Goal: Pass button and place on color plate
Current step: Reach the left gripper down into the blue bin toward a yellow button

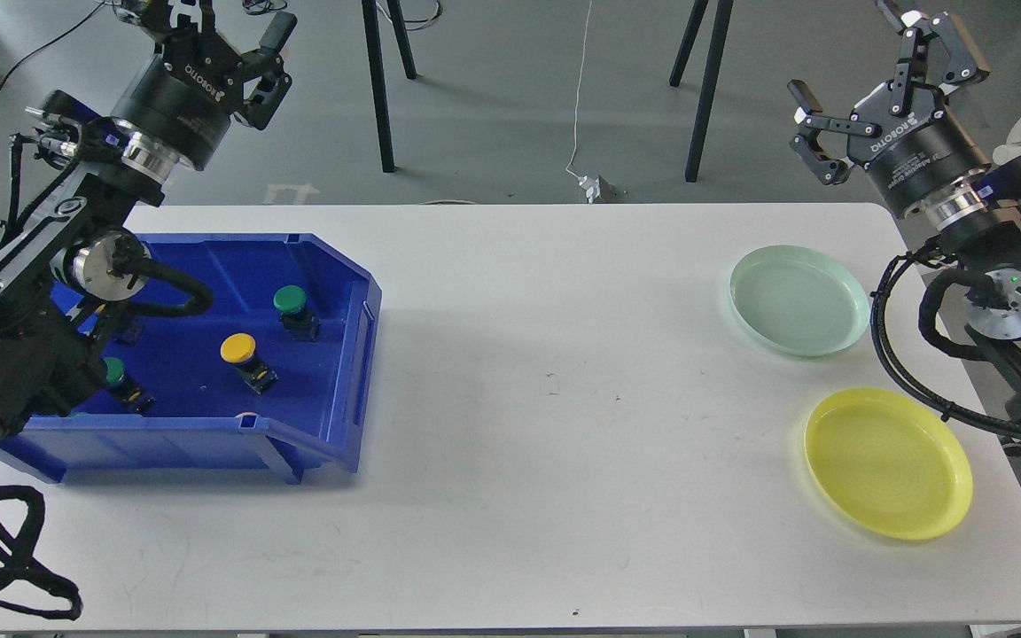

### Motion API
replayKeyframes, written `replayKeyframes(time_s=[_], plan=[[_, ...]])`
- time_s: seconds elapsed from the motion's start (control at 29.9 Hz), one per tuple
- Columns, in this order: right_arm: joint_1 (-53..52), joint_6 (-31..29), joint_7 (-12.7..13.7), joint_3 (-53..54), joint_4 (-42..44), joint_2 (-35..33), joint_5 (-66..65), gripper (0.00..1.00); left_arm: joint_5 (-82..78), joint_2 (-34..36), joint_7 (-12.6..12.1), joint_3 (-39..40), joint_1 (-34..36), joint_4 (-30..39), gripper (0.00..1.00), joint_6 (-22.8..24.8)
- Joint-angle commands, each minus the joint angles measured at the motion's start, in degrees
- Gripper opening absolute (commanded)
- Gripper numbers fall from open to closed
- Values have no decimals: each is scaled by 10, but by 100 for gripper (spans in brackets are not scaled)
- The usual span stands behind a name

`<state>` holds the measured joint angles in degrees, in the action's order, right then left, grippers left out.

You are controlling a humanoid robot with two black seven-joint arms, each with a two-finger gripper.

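Yellow plate (888, 462) sits at worktop (546, 399) right edge, pale green plate (799, 299) behind it. Blue bin (333, 390) at left edge holds 2 yellow buttons (238, 348) and 2 green buttons (290, 299). Left gripper (225, 31) and right gripper (874, 75) both raised, fingers apart, empty.

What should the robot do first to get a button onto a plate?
Probably lower the left tool into the blue bin over a yellow button. Both tools are open and empty, raised above the table. All the buttons are in the bin beside the left arm, and both plates are bare, far on the right.
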<state>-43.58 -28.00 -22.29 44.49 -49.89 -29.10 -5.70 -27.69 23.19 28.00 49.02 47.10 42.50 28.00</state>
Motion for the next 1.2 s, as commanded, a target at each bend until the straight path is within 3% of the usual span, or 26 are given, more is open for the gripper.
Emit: replayKeyframes(time_s=[0.0,0.27,0.43,0.6,0.8,0.97,1.17], plan=[[2,0,-2,2,1,0,1,99,-1,1,0,3,-3,0,87,0],[4,0,-3,6,1,12,2,99,5,-28,0,15,10,12,87,0],[16,0,-3,6,-5,16,2,99,8,-29,0,24,69,73,87,0],[30,0,-3,16,-4,16,2,99,10,1,0,12,76,145,87,0],[39,0,-3,26,0,14,1,99,-2,73,0,-105,120,215,87,0],[44,0,-3,26,0,15,2,99,-110,137,0,-200,176,278,87,0],[53,0,-3,30,0,14,2,99,-309,213,0,-406,291,310,87,-23]])
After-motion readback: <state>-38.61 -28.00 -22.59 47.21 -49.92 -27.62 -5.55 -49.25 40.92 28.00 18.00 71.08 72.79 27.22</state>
